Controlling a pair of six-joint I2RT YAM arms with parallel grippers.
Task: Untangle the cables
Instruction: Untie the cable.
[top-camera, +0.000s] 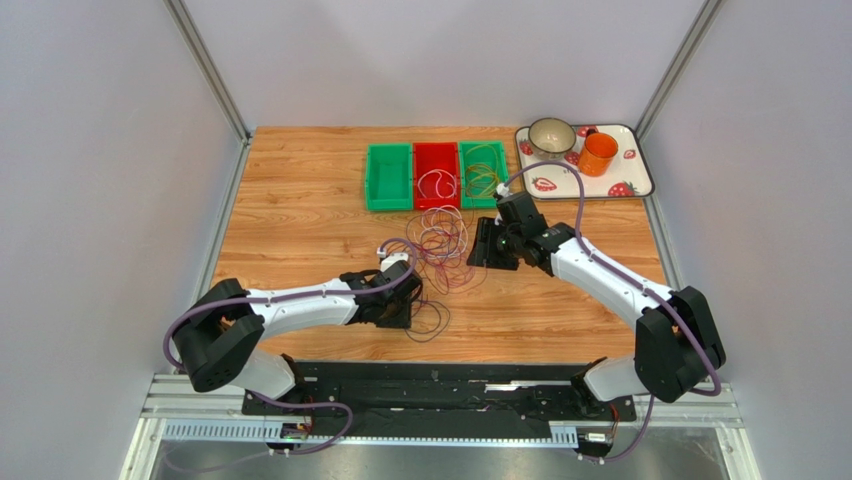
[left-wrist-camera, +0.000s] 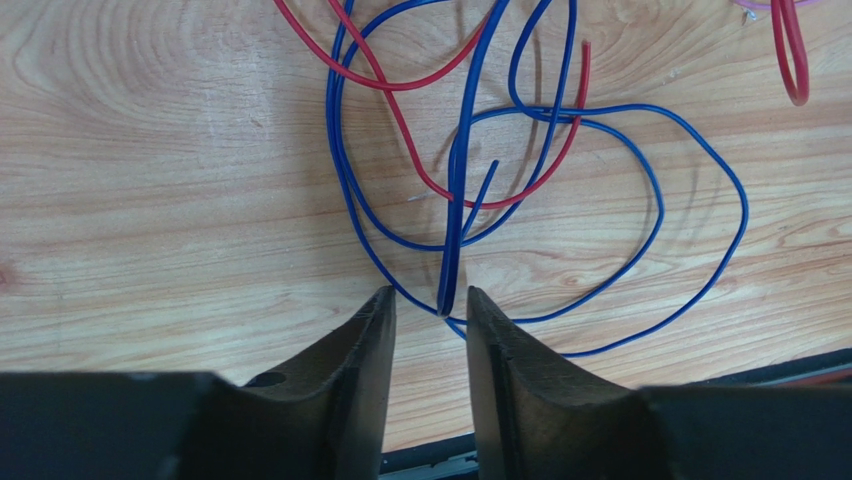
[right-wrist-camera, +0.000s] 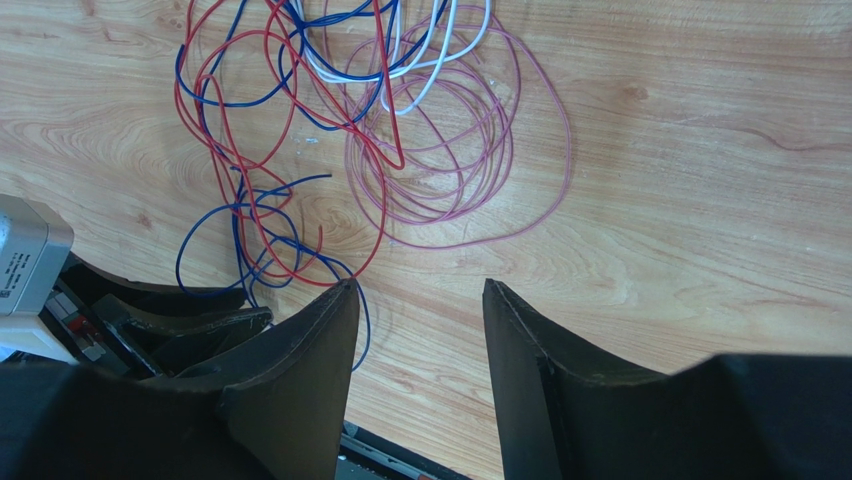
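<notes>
Tangled cables (top-camera: 440, 240) lie on the wooden table (top-camera: 300, 220), near three coloured bins (top-camera: 389, 177).

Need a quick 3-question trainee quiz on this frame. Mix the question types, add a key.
1. True or false: the right gripper is clamped on a cable.
2. Which colour of cable runs between the fingertips of the left gripper? A red, B blue, C white.
3. Fill in: the middle bin in the row of three is coloured ___.

Key
1. False: its jaws stand open over bare wood, with nothing between them.
2. B: a loop of the blue cable sits in the gap, and the jaws are not yet shut on it.
3. Red.
</notes>
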